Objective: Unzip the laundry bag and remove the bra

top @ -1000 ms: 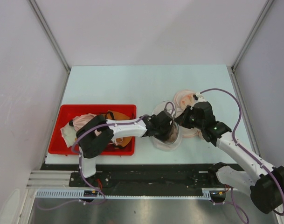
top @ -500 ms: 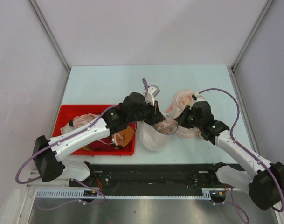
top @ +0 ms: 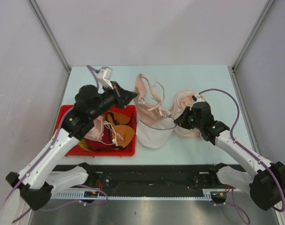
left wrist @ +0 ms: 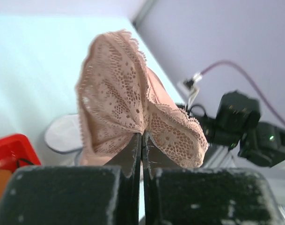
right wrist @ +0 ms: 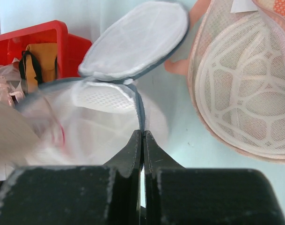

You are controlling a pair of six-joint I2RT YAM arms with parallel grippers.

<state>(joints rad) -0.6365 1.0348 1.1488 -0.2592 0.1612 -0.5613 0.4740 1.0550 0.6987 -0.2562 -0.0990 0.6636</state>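
Observation:
The laundry bag (top: pixel 154 132) is white mesh with a dark hoop rim and stands open on the table, its lid (right wrist: pixel 137 40) flipped back. My right gripper (top: pixel 178 120) is shut on the bag's dark rim (right wrist: pixel 141 110), as the right wrist view (right wrist: pixel 142 133) shows. My left gripper (top: pixel 131 95) is raised above the table, left of the bag, and is shut on the pale pink-beige bra (top: pixel 149 98). The bra hangs from it down to the bag's mouth. In the left wrist view the jaws (left wrist: pixel 142 137) pinch the bra's lacy edge (left wrist: pixel 119 89).
A red tray (top: pixel 67 112) with orange and other bras lies left of the bag. A pinkish round mesh bag (top: pixel 187 101) with peach patterned fabric lies right of it, partly under my right arm, and fills the right side of the right wrist view (right wrist: pixel 245 93).
My left arm has lifted up and back to the left, drawing the bra out of the bag. My right gripper has stayed shut on the bag's rim.

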